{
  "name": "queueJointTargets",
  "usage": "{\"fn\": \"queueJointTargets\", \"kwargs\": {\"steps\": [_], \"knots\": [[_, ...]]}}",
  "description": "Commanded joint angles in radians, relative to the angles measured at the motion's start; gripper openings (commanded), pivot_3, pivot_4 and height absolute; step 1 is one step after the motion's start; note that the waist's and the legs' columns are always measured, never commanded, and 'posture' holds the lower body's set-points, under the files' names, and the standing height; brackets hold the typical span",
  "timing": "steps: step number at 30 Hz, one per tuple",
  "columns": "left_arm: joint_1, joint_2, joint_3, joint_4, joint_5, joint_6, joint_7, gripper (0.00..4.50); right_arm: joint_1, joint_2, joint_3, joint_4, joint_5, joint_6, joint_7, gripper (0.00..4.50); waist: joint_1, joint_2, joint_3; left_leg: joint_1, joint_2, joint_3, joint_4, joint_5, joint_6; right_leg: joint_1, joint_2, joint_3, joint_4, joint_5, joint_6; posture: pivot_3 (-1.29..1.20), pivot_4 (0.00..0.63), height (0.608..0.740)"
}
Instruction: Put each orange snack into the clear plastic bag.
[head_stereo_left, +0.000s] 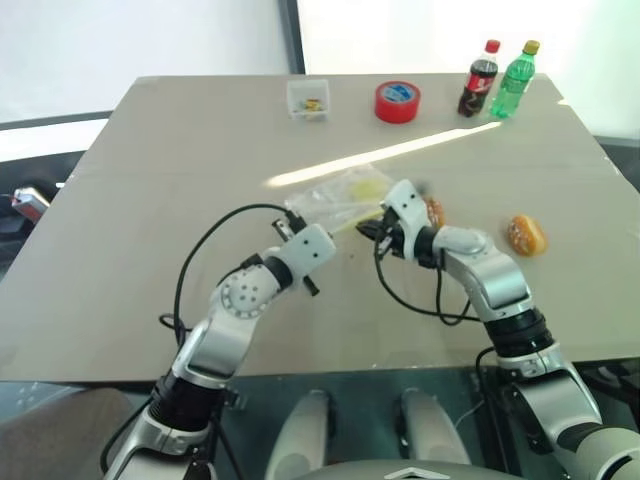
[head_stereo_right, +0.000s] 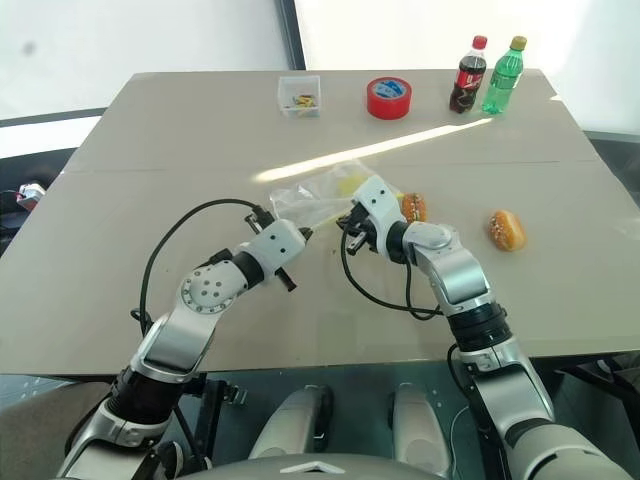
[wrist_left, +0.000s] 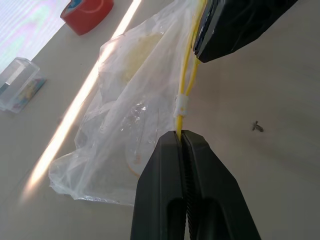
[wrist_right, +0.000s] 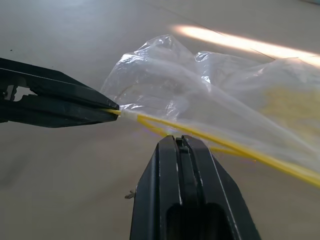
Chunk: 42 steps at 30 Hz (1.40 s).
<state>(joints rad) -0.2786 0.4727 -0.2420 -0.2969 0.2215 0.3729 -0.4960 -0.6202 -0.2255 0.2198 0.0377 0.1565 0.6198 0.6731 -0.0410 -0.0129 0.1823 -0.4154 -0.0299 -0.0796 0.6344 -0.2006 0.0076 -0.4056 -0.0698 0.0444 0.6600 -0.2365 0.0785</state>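
Centrally on grey table (head_stereo_left: 150, 300): clear plastic bag (head_stereo_left: 340, 195), crumpled, resting on tabletop. Left gripper (wrist_left: 181, 134) clenched on end of yellow seal strip (wrist_left: 186, 85). Right gripper (wrist_right: 178, 139) pinched on same strip, just beside the left one. One orange snack (head_stereo_left: 434, 211) lies just behind right gripper, near the bag; other orange snack (head_stereo_left: 526, 235) further right, well apart from bag. Far edge of table: small clear box (head_stereo_left: 308, 99), red tape roll (head_stereo_left: 397, 101), cola bottle (head_stereo_left: 480, 78), green bottle (head_stereo_left: 514, 79).
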Motion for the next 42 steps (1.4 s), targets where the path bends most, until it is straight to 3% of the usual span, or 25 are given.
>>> {"fn": "queueJointTargets", "kwargs": {"steps": [1,17,42], "knots": [[-0.014,-0.005,0.014,-0.031,0.005,-0.006,0.007,0.0,-0.012,0.01,-0.008,-0.027,0.01,0.0,-0.016,0.05,0.0,0.0,0.0,0.0,0.0,0.0,0.0,0.0,0.0,0.0,0.0,0.0,0.0,0.0,0.0,0.0,0.15,0.74],[0.015,0.067,-0.033,-0.036,0.071,-0.095,-0.043,0.0,-0.027,0.001,-0.012,-0.011,0.006,-0.003,-0.028,0.05,0.0,0.0,0.0,0.0,0.0,0.0,0.0,0.0,0.0,0.0,0.0,0.0,0.0,0.0,0.0,0.0,0.15,0.74],[0.032,0.076,-0.026,-0.017,0.097,-0.132,-0.048,0.0,-0.089,-0.081,-0.06,0.03,0.002,-0.007,-0.028,0.05,0.0,0.0,0.0,0.0,0.0,0.0,0.0,0.0,0.0,0.0,0.0,0.0,0.0,0.0,0.0,0.0,0.15,0.74]]}}
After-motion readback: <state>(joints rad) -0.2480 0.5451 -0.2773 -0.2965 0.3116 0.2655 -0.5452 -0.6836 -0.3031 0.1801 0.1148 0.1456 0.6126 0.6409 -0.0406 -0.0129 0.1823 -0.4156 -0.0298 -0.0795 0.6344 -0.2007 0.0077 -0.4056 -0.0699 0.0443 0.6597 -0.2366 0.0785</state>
